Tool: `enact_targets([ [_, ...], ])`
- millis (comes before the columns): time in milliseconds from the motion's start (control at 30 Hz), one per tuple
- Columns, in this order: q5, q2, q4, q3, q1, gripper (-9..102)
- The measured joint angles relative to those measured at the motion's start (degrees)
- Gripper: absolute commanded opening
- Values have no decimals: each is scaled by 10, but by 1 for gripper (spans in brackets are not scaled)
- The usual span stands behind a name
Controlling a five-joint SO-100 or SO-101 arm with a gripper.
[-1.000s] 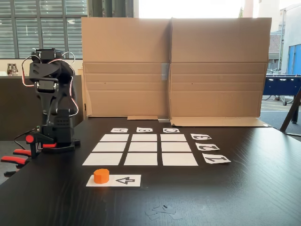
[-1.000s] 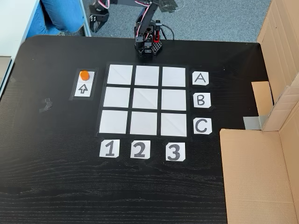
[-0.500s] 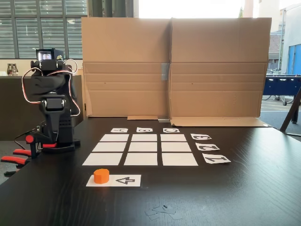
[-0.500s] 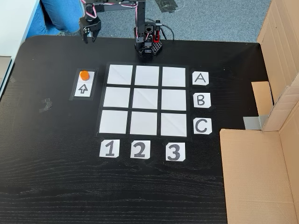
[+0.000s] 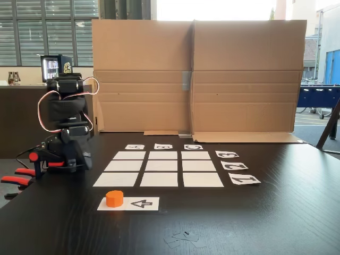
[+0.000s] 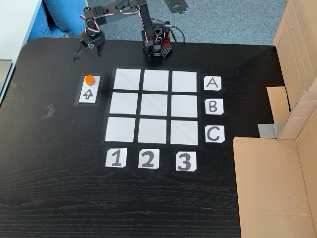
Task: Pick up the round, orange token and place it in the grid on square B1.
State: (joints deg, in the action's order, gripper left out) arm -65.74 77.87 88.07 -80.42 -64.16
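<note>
fingers (image 6: pixel 89 52) are hanging spread apart above the table (image 6: pixel 54 198), near the token, empty, likely lining up for a grasp | token (image 6: pixel 89 79) is sitting on the arrow strip (image 6: pixel 88 94), left of the grid (image 6: pixel 156 106) | square B1 (image 6: pixel 123 103) is lying bare, awaiting it

Black table (image 6: pixel 54 163) with paper grid (image 6: pixel 156 106)

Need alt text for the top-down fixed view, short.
Seen from above, the arm's open claw hangs near the black table's far edge, just beyond the orange token, which sits on a white arrow strip left of the grid. All nine grid squares are bare; cardboard stands at right.
</note>
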Motion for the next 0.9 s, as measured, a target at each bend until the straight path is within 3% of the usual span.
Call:
enact_targets([
  [500,-69,-111,-68,58,56,58],
  [900,-169,-152,-71,78,85,58],
])
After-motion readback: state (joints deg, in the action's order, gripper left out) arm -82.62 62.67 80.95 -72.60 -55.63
